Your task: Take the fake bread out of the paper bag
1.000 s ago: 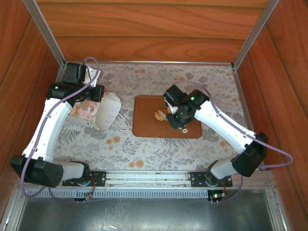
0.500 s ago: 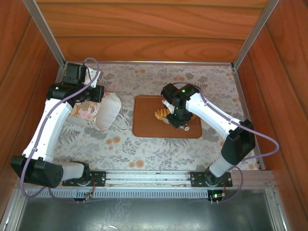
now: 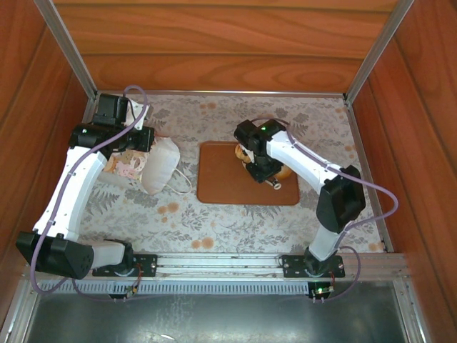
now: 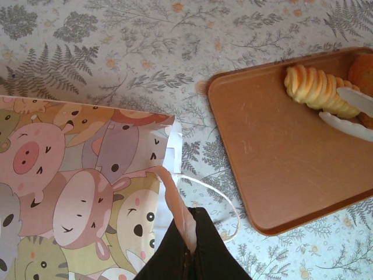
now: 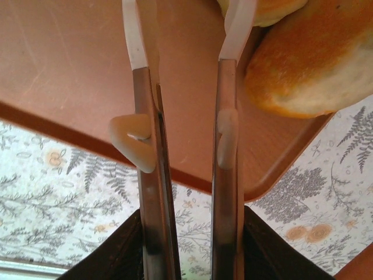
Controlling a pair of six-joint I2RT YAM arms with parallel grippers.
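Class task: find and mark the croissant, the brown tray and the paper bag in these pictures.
croissant point(image 4: 315, 90): left wrist view, on its ridged middle.
brown tray point(image 4: 274, 157): left wrist view, on its bare floor.
paper bag point(image 4: 76, 175): left wrist view, on its printed side.

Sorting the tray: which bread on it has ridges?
The croissant: pale, with ridges wound across it. The bun beside it on the tray is darker orange and smooth.

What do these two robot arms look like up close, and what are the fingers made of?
Both arms have white shells with black joints and black bases, a lilac cable looping along each, and a small green light near the wrist. The right gripper has black fingers and holds long, thin metal tongs with whitish tips; the left gripper looks black.
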